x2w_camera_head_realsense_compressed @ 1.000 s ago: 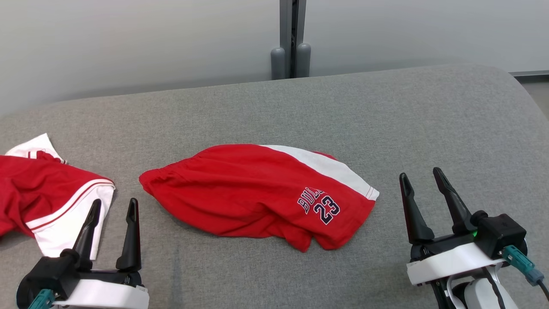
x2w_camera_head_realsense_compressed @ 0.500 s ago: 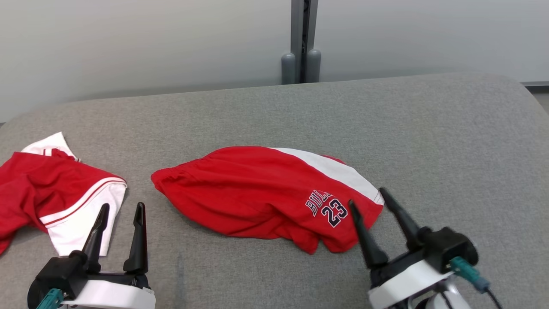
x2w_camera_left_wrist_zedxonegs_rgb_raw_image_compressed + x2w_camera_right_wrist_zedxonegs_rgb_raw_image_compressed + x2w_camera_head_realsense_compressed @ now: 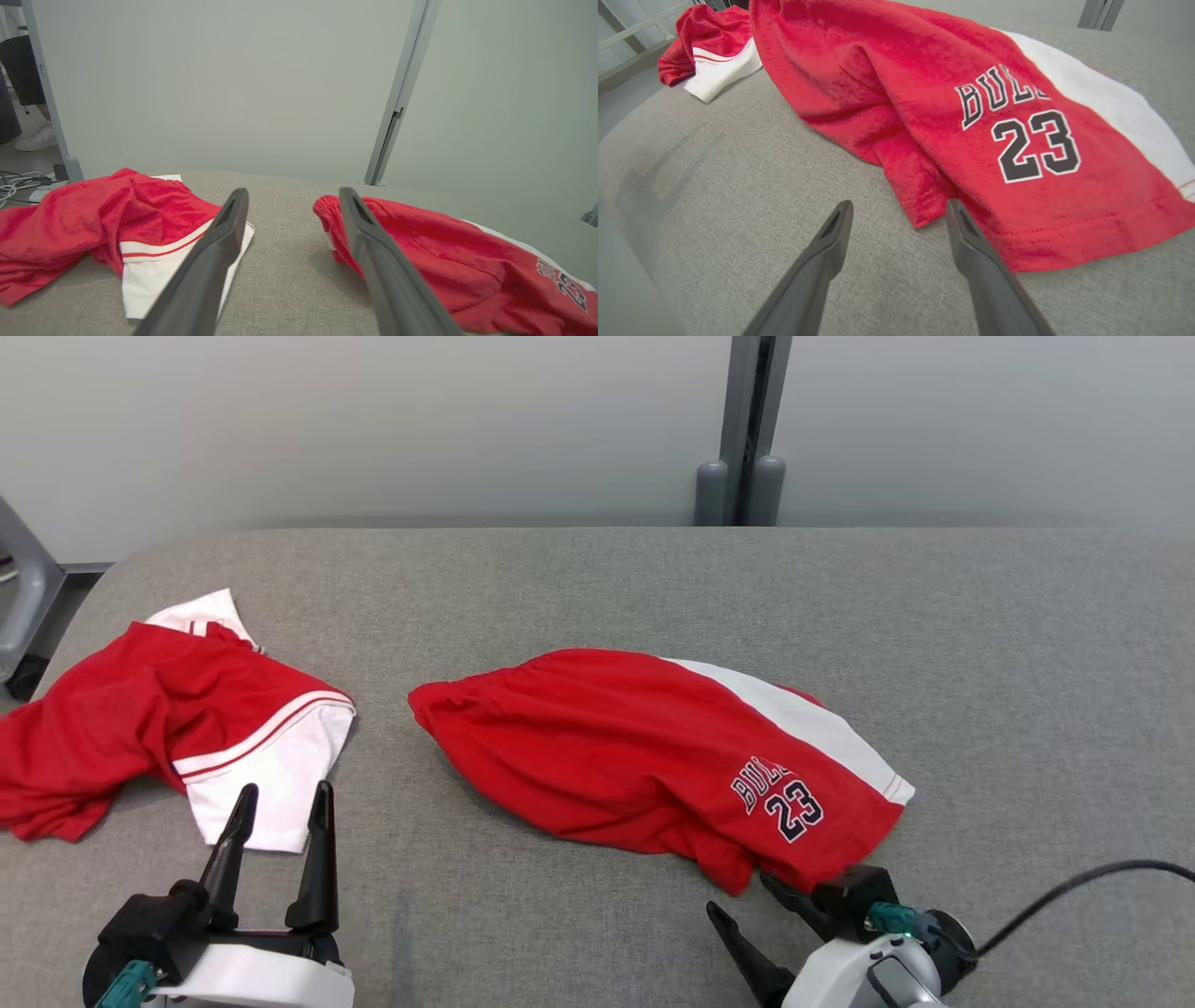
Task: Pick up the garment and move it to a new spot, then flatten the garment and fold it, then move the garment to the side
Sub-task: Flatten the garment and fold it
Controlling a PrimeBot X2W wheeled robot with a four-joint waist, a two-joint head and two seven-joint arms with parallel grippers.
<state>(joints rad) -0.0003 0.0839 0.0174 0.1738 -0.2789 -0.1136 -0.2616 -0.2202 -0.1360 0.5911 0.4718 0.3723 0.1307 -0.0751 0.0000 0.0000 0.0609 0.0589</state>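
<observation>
The garment (image 3: 635, 756) is a pair of red shorts with a white side panel and "BULLS 23" in print, lying crumpled in the middle of the grey padded table (image 3: 1027, 663). My right gripper (image 3: 740, 893) is open at its near hem. In the right wrist view the right gripper (image 3: 900, 205) has the garment's (image 3: 924, 93) lower corner just beyond its fingertips, and the right finger overlaps the hem. My left gripper (image 3: 287, 789) is open and holds nothing, raised over the table's near left. The left wrist view shows the left gripper (image 3: 293, 191) aimed at the gap beside the garment (image 3: 444, 252).
A second red and white garment (image 3: 140, 709) lies crumpled at the table's left end, just beyond my left fingers. A grey post (image 3: 747, 429) stands behind the table. A black cable (image 3: 1074, 887) trails from my right wrist. A person's shoe (image 3: 37, 137) shows on the floor.
The head camera has turned, shifting the whole picture to the right. My right gripper swung in from the shorts' right side to their near hem. The left gripper has moved a little to the left.
</observation>
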